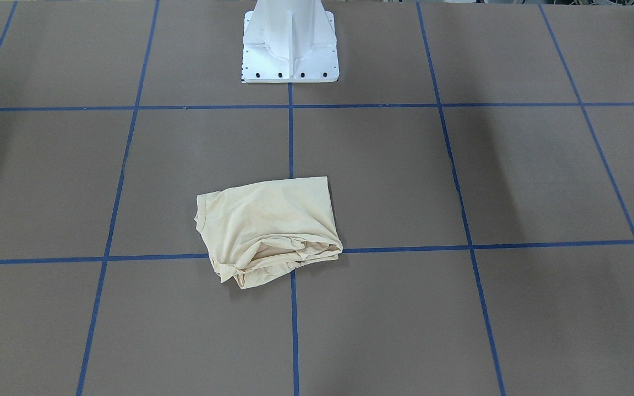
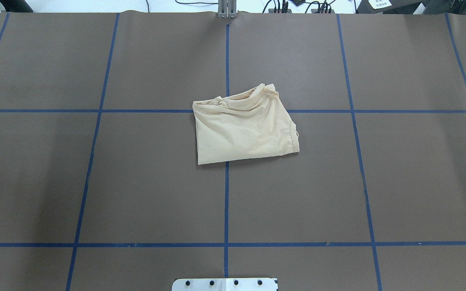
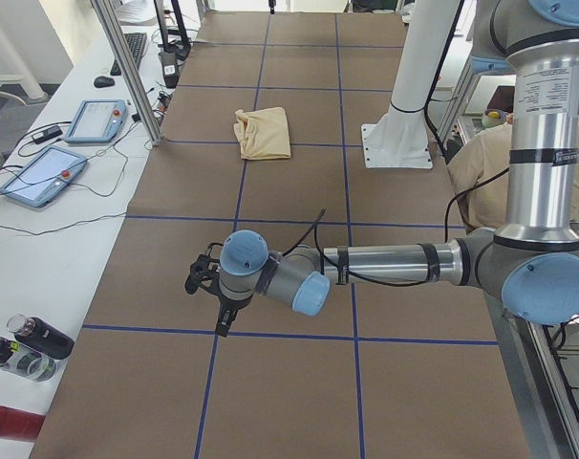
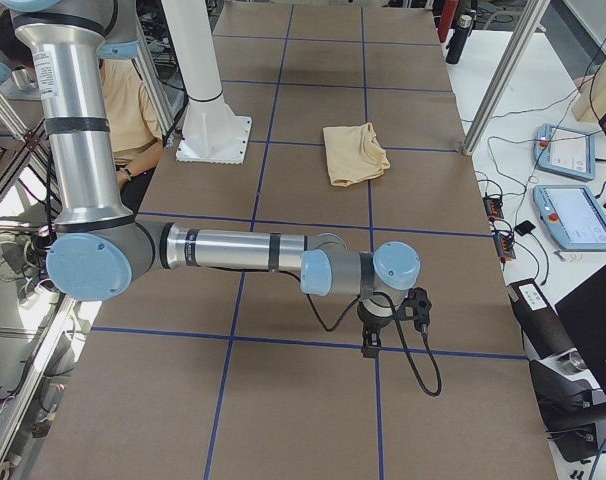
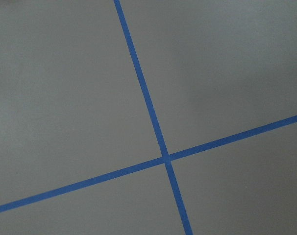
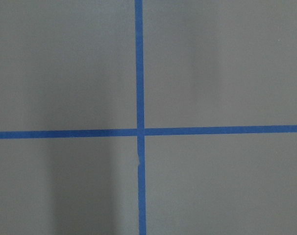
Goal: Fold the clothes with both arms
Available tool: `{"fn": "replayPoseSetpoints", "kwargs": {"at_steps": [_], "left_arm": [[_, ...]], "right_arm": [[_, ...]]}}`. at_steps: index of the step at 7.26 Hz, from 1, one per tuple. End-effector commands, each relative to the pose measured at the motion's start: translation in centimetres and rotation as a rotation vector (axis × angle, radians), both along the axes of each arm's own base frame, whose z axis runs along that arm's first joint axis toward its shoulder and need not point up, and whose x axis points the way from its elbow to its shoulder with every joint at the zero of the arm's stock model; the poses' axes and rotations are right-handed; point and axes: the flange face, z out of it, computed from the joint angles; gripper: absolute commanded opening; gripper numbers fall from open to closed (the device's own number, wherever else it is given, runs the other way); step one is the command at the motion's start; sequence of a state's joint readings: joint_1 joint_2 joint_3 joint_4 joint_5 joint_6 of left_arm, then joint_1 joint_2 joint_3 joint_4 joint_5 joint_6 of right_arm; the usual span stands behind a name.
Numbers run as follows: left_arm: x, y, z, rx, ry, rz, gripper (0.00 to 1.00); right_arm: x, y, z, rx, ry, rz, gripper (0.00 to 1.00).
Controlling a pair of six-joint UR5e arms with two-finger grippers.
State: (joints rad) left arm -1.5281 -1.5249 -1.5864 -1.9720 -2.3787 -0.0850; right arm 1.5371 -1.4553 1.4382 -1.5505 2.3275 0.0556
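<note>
- The overhead and front-facing views show no arm. They show only the cream-yellow T-shirt (image 2: 243,129), folded into a rough, bunched square near the middle of the brown table (image 2: 136,182). It lies over a crossing of the blue tape lines (image 2: 227,202), well apart from the white pedestal (image 1: 290,49).
- Only the side views show the arms. The left arm (image 3: 385,263) reaches low over the table's left end. Its left end effector (image 3: 223,323) points down above bare surface, far from the T-shirt; I cannot tell whether its fingers are apart or together.
- The right arm (image 4: 233,250) is posed likewise at the other end. The right end effector (image 4: 370,347) is equally unclear.
- Both wrist views show only bare brown surface and one tape crossing.
- Teach pendants (image 3: 46,172) and bottles (image 3: 27,344) sit on a white side table, and a seated person (image 4: 128,105) is beyond the pedestal.
</note>
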Motion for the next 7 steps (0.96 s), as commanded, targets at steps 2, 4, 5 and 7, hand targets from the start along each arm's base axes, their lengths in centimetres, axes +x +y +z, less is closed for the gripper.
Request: {"fn": "replayPoseSetpoints", "kwargs": {"at_steps": [2, 4, 5, 7], "left_arm": [[-1.7, 2.5, -1.7, 0.082, -0.067, 0.040, 0.99], [-2.8, 2.8, -0.3, 0.107, -0.148, 0.059, 0.99], [-2.7, 2.8, -0.3, 0.105, -0.146, 0.060, 0.99], [-2.6, 2.4, -0.4, 0.109, -0.136, 0.063, 0.99]], "right_arm": [[0.0, 1.1, 0.1, -0.001, -0.003, 0.001, 1.00], [0.1, 3.2, -0.3, 0.002, -0.007, 0.002, 1.00], [0.1, 4.6, -0.6, 0.007, -0.008, 0.005, 1.00], [-0.1, 4.8, -1.4, 0.009, -0.035, 0.011, 1.00]]}}
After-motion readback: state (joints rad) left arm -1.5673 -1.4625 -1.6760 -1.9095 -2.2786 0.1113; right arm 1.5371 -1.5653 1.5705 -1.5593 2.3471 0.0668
